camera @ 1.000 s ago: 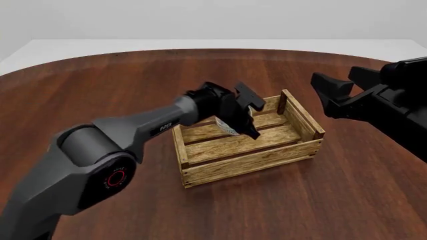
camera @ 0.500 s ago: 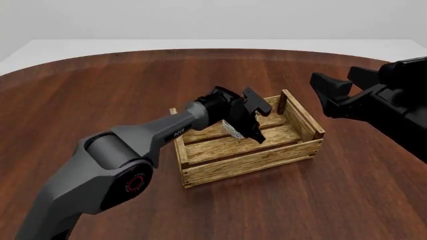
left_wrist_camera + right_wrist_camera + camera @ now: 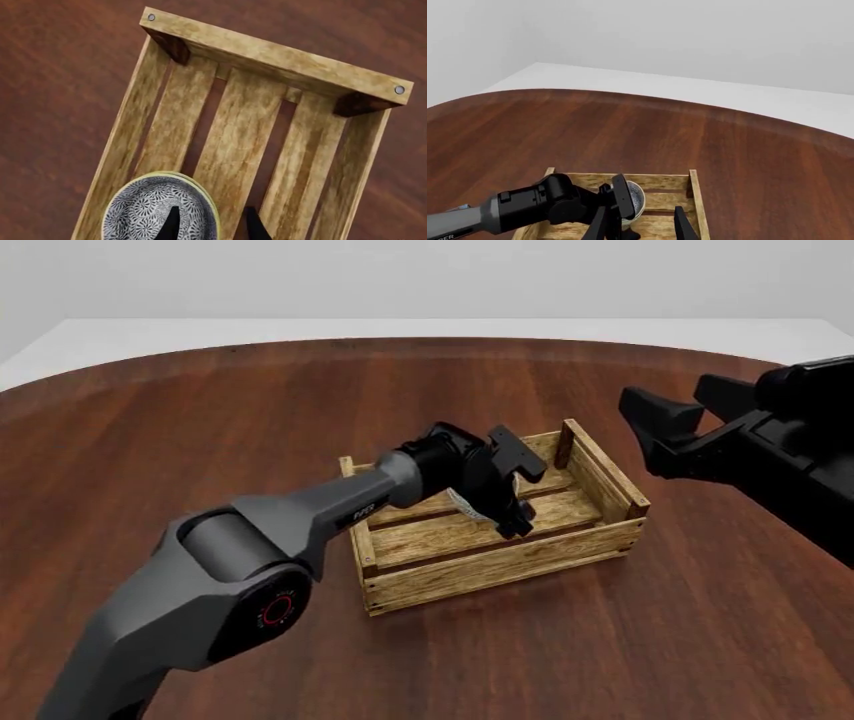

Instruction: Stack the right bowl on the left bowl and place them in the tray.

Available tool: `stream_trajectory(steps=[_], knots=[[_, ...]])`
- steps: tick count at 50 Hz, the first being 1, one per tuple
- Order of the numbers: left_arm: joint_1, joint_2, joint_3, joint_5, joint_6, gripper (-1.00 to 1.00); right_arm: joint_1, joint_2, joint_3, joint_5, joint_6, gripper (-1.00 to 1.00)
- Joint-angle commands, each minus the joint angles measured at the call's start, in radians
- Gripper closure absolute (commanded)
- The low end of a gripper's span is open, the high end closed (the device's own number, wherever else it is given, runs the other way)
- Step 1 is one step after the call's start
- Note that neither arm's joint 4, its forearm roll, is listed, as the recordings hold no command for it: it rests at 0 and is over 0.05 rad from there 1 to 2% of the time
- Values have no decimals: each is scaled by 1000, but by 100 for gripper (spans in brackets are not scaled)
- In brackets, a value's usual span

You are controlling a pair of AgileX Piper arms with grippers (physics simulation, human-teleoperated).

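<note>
The tray (image 3: 494, 565) is a light-wood slatted crate at mid-table; it also shows in the left wrist view (image 3: 267, 55) and the right wrist view (image 3: 627, 176). A speckled bowl (image 3: 143, 210) with a doubled cream rim, seemingly both bowls nested, is low inside the tray at one end, partly hidden in the front view (image 3: 463, 502). It also shows in the right wrist view (image 3: 634, 197). My left gripper (image 3: 531, 497) reaches into the tray, one finger inside the bowl and one outside, open around its rim (image 3: 212, 215). My right gripper (image 3: 663, 387) is open and empty, raised to the right of the tray (image 3: 640, 215).
The dark wooden table (image 3: 200, 420) spreads all round the tray, with its curved far edge and a white floor (image 3: 694, 85) beyond. The left arm's forearm (image 3: 307, 505) crosses the tray's left end.
My left gripper has moved a little right and down, taking the bowls lower into the tray. The right arm has not moved.
</note>
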State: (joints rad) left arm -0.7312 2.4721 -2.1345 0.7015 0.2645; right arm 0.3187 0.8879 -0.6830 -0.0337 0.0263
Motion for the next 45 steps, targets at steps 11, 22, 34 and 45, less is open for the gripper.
stream_trajectory(steps=[11,22,34,45], knots=[[-29,-77,35,18,-9,-100,4,-9,-3,9,0,-100],[-32,-137,103,-19,-7,-100,6,-6,-3,8,-3,-100],[-31,-197,154,-40,-10,-100,6,-7,-5,11,-3,-100],[-29,-304,264,-113,-50,-100,4,-8,-3,9,-3,-100]])
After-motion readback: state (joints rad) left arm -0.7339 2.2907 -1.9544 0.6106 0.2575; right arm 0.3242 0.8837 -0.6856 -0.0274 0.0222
